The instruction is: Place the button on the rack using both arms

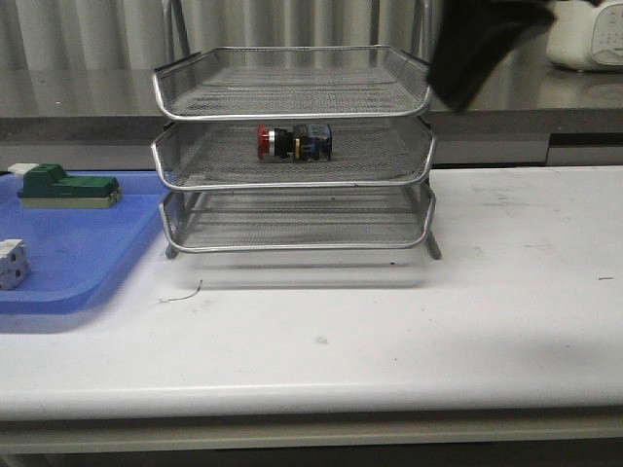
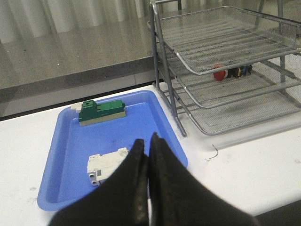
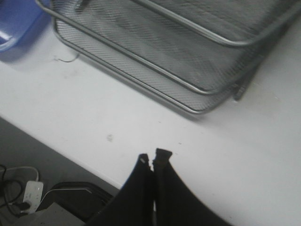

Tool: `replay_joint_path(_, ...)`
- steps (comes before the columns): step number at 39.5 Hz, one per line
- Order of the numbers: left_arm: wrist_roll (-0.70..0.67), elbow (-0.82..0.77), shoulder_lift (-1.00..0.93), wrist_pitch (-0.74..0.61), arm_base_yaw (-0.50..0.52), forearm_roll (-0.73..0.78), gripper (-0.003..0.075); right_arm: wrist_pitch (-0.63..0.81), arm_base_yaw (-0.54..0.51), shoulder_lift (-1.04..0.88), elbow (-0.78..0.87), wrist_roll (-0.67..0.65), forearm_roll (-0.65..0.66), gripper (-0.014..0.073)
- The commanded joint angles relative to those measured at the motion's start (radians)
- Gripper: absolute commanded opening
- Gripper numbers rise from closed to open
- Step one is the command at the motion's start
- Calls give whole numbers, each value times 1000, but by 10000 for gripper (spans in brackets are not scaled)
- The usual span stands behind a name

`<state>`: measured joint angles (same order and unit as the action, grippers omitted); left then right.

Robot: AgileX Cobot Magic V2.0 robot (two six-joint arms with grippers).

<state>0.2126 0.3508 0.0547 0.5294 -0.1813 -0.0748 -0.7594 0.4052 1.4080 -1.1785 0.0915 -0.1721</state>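
The button (image 1: 292, 142), red head to the left, lies on its side in the middle tier of the silver wire rack (image 1: 292, 105). It also shows in the left wrist view (image 2: 230, 72) inside the rack (image 2: 225, 101). My left gripper (image 2: 146, 141) is shut and empty, above the blue tray. My right gripper (image 3: 153, 157) is shut and empty, above the white table near its front edge, away from the rack (image 3: 155, 56). In the front view only a dark part of the right arm (image 1: 477, 44) shows at the top right.
A blue plastic tray (image 1: 88, 248) left of the rack holds a green block (image 1: 68, 187) and a white part (image 1: 12, 263); both show in the left wrist view, the green block (image 2: 101, 111) and the white part (image 2: 106, 165). A thin wire scrap (image 1: 181, 294) lies on the white table.
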Motion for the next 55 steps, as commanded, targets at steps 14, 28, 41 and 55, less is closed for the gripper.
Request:
replay_joint_path(14,-11,27,13,-88,1,-13,-19,203,-197,-491,436,6,16,-61)
replay_joint_path(28,-11,27,13,-88,1,-13,-19,458,-197,-982,788,6,16,-61)
replay_joint_path(41,-11,27,13,-88,1,-13,-19,504,-197,-1180,848,6,17,-61)
replay_joint_path(55,-11,27,13,-88,1,-13,-19,499,-197,-1180,848,6,17,-61)
